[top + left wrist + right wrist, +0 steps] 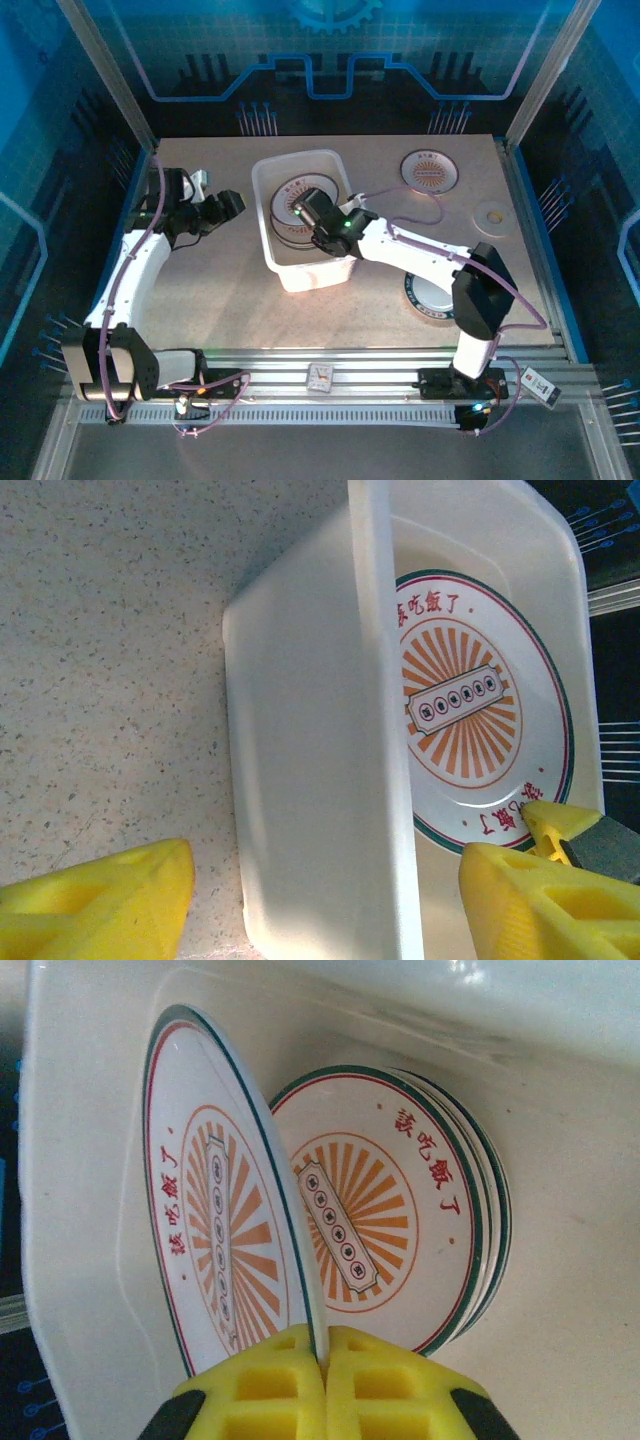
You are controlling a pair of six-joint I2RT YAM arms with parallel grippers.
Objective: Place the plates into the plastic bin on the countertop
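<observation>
The plastic bin (300, 262) stands mid-countertop (200, 290). Inside it, a stack of sunburst plates (400, 1210) lies flat. My right gripper (325, 1360) is shut on the rim of another sunburst plate (225, 1220), held on edge over the stack; from above it hangs inside the bin (300, 212). My left gripper (325, 880) is open, with both fingers outside the bin, in the air to the left of its left wall (300, 730). A plate (470, 710) shows within the bin. The left gripper (232, 205) sits at the bin's left side.
A plate with an orange centre (430, 170) lies at the back right. A dark-rimmed plate (428, 297) lies partly under the right arm. A small pale disc (490, 213) rests near the right edge. A small card (321, 377) sits on the front rail.
</observation>
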